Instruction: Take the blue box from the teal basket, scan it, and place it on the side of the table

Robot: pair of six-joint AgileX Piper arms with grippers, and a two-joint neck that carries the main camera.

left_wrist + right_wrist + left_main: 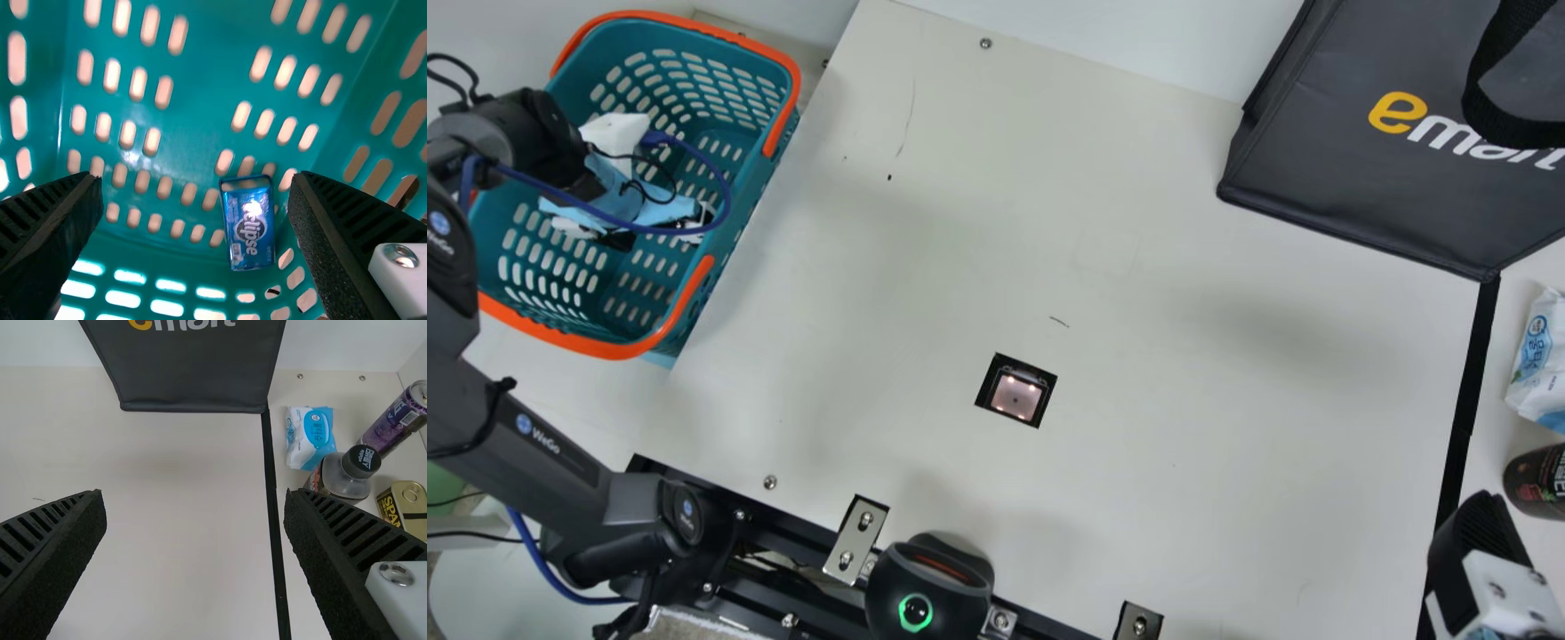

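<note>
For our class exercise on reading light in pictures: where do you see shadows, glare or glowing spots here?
Main view: soft shadows on the table, bright spots in its square window, a glowing green ring. Left wrist view: pale sheen on the teal basket, white glare through its slots towards the lower edge. Right wrist view: faint, soft shading on the table.

At the main view's right edge you get only part of the dark bag (1325,169), wipes pack (1534,364), bottle (1538,482) and right gripper (1485,560) — the bottom edge crops the green-ringed device (929,582).
</note>
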